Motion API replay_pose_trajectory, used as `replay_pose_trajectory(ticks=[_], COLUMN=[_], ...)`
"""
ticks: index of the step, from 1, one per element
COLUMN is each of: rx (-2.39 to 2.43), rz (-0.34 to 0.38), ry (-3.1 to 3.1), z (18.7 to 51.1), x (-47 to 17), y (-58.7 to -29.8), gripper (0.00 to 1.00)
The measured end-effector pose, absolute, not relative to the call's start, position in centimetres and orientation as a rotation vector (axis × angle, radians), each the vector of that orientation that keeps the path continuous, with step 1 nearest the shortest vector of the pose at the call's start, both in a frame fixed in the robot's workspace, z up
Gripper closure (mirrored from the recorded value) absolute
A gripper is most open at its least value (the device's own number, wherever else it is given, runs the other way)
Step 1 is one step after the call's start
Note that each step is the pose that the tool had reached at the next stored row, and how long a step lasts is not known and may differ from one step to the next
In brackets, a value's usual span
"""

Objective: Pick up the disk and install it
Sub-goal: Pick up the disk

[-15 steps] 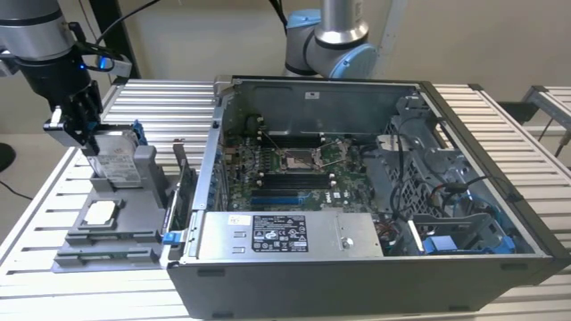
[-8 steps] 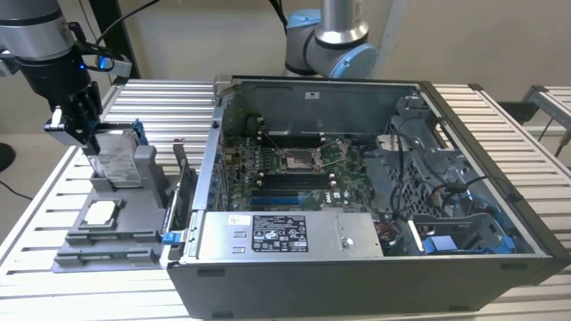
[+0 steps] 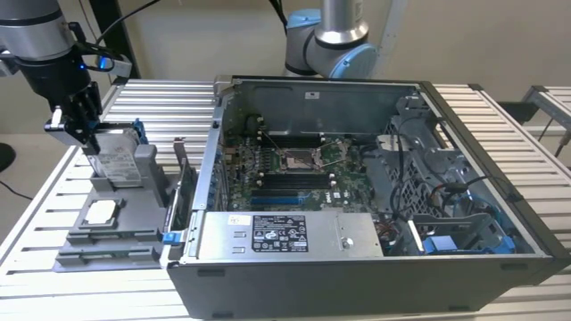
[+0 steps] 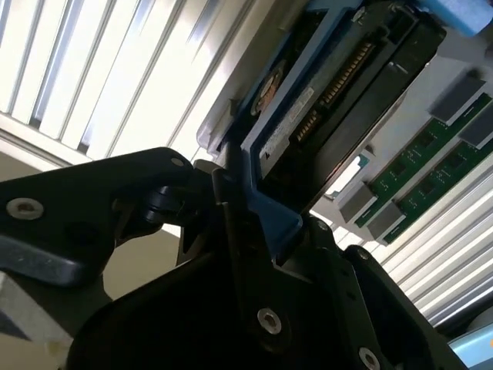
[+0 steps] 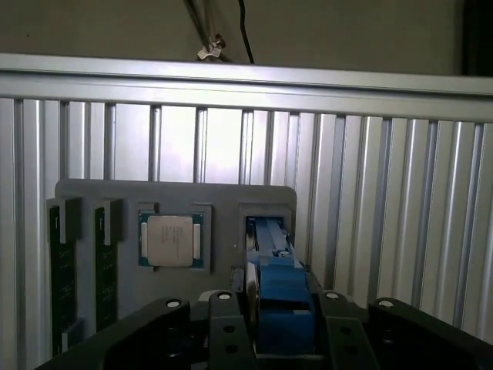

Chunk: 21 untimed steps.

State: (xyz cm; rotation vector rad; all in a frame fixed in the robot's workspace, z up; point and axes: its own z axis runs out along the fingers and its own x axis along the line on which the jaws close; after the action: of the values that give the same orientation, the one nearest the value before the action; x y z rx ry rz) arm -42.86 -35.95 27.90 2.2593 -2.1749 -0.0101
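Observation:
The disk [image 3: 119, 159] stands upright on edge at the grey holder [image 3: 111, 231] on the exterior view's left, silver with a white label and a blue frame. Its lower end sits at the holder's slot [image 5: 266, 230]. My gripper [image 3: 92, 136] comes down from above and is shut on the disk's upper edge. In the first wrist view the blue frame [image 5: 282, 297] is clamped between my two black fingers [image 5: 226, 327]. The second wrist view shows the disk's dark circuit-board side [image 4: 331, 100] running away from my gripper [image 4: 258, 202].
An open computer case [image 3: 375, 281] stands to the exterior view's right of the holder, with motherboard [image 3: 295, 164], a grey labelled box [image 3: 281, 234] and blue drive-bay parts [image 3: 442, 242]. The holder also carries a small silver chip [image 5: 171, 239] and memory sticks [image 5: 62, 266]. A second arm's base [image 3: 335, 40] stands behind.

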Motion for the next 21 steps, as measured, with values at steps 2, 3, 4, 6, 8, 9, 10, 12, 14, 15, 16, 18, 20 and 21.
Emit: replay_pose_trajectory(ticks=[2,3,4,6,8,9,10,12,14,15,16,18,20,21], rx=[2.259,2.259,2.259,2.26,2.26,2.26,2.26,2.26,2.26,2.26,2.26,2.259,2.259,2.26], rz=[-0.01,-0.01,-0.01,-0.011,-0.011,-0.011,-0.011,-0.011,-0.011,-0.011,-0.011,-0.011,-0.011,-0.01], ry=[-2.175,-2.175,-2.175,-2.175,-2.175,-2.175,-2.175,-2.175,-2.175,-2.175,-2.175,-2.175,-2.175,-2.175], z=[27.9,27.9,27.89,27.89,27.9,27.9,27.9,27.9,27.9,27.9,27.9,27.9,27.9,27.9], x=[-42.86,-42.86,-42.87,-42.87,-42.86,-42.86,-42.86,-42.86,-42.86,-42.86,-42.86,-42.86,-42.86,-42.86], y=[-35.95,-35.95,-35.99,-36.09,-36.1,-36.11,-36.11,-36.09,-36.08,-36.08,-36.11,-36.18,-36.19,-36.17], gripper=[1.0,1.0,1.0,1.0,1.0,1.0,1.0,1.0,1.0,1.0,1.0,1.0,1.0,1.0])
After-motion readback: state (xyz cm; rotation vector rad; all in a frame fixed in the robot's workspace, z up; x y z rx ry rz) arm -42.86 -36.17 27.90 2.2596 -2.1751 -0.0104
